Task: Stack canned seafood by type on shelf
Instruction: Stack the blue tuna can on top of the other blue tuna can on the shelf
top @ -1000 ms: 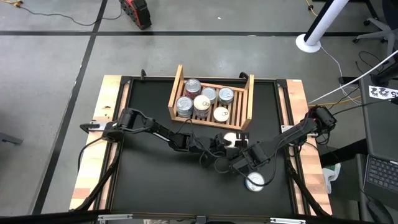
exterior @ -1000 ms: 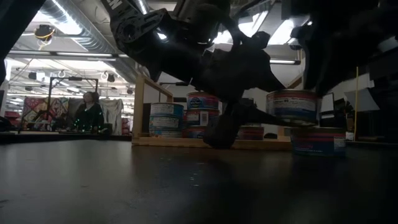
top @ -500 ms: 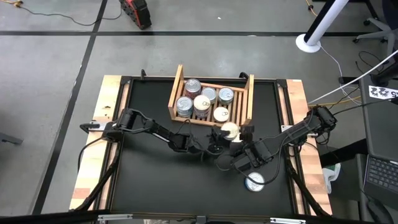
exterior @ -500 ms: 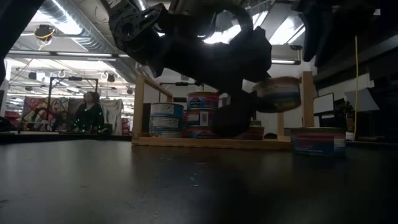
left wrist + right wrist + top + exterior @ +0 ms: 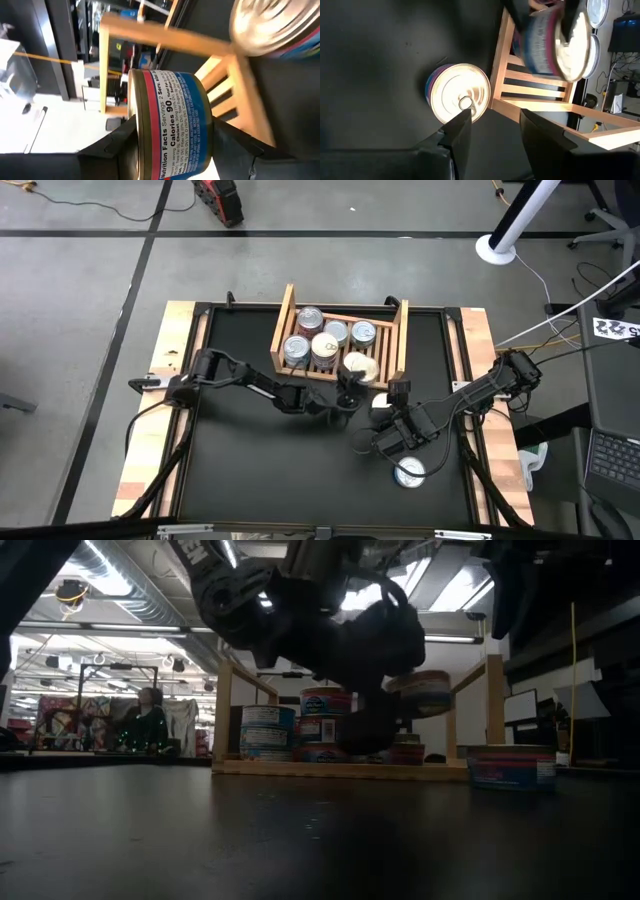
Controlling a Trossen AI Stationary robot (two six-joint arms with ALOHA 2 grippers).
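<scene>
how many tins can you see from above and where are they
silvery-lidded round tins in the light wooden shelf: 5 lids showing
blue-and-red labelled tin held over the shelf by the left hand: 1
loose tins on the black mat: 2
total: 8 seen from above; any stacked underneath are hidden

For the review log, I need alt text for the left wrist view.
The left gripper holds a tin with a blue and red label by its sides, lifted in front of the wooden shelf. Another tin shows blurred beyond.
</scene>
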